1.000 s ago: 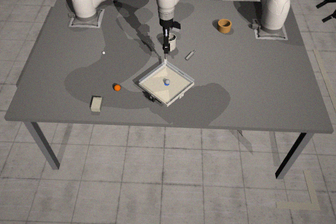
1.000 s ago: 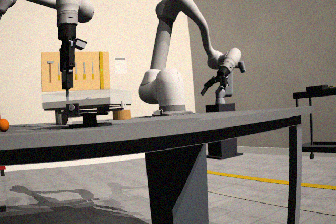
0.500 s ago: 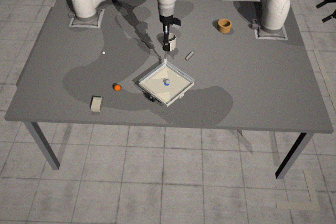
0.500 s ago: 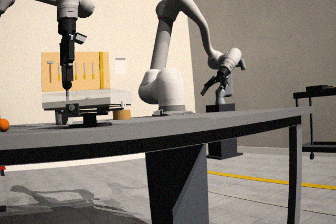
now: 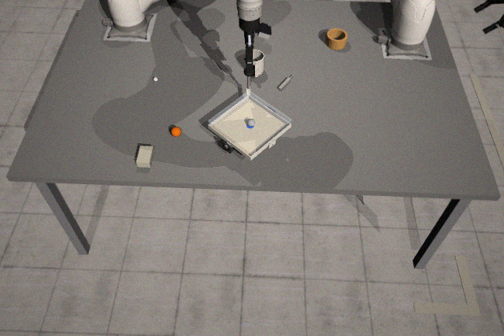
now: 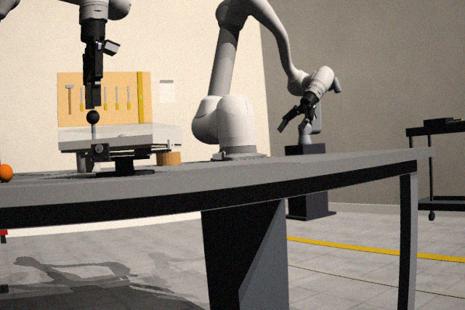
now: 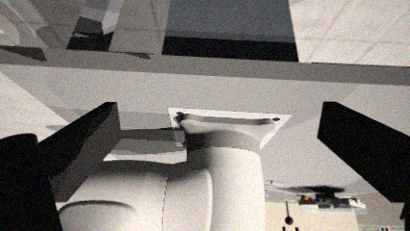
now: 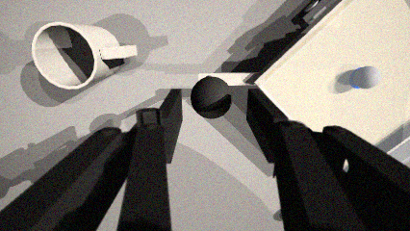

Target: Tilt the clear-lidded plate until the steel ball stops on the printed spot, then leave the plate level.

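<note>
The clear-lidded plate [image 5: 272, 137] [image 6: 123, 144] [image 8: 308, 93] looks close to level on its black stand. The steel ball [image 5: 250, 122] [image 8: 371, 77] covers most of the blue printed spot [image 5: 249, 126] [image 8: 355, 85], whose edge shows beside it. A black ball knob [image 5: 249, 72] [image 6: 92, 116] [image 8: 211, 97] stands on a thin post at the plate's corner. My right gripper [image 5: 249, 63] [image 6: 93, 106] [image 8: 215, 104] is partly open and empty, just above the knob, with a small gap in the exterior view. My left gripper [image 5: 480, 21] [image 6: 296, 123] [image 7: 218, 120] is wide open and empty, far from the plate.
A white mug [image 5: 258, 64] [image 8: 89, 58] stands close behind the plate. A small grey tool [image 5: 284, 83], an orange ball [image 5: 176, 131] [image 6: 5, 172], a pale block [image 5: 144, 156], a small white ball [image 5: 155, 79] and a wooden ring-shaped cup [image 5: 336, 42] [image 6: 168, 158] are on the table.
</note>
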Motion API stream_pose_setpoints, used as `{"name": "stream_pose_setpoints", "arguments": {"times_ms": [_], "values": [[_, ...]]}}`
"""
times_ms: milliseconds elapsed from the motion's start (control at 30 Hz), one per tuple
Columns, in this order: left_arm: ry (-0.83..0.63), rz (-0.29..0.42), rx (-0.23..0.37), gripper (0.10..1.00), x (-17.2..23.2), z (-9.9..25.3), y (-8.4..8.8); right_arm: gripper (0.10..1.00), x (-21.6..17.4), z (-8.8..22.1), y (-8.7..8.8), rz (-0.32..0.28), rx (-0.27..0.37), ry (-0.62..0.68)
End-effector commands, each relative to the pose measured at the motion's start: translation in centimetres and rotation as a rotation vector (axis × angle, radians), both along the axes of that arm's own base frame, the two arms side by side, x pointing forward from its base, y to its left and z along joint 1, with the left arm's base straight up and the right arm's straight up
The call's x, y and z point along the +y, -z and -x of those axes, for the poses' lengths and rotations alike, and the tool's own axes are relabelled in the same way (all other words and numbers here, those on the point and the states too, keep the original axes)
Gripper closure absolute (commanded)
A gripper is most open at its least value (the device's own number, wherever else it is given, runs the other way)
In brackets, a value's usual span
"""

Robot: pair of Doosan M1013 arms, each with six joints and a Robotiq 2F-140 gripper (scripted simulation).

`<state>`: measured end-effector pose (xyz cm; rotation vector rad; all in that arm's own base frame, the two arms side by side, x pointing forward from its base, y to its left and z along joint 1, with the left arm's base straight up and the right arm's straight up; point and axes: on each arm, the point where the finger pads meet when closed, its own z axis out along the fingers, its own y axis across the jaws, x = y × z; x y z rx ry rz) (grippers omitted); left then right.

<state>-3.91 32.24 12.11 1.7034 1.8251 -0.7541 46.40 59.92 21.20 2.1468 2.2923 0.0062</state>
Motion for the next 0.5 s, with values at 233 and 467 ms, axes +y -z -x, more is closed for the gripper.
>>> {"name": "stream_pose_setpoints", "arguments": {"times_ms": [233,467], "values": [[-0.003,-0.003,-0.007,0.098,-0.24,0.06,0.01,0.674,-0.06,0.27,-0.49,0.001,0.005,0.0],[-0.003,-0.003,-0.007,0.098,-0.24,0.06,0.01,0.098,-0.05,0.26,-0.49,0.001,0.005,0.0]]}}
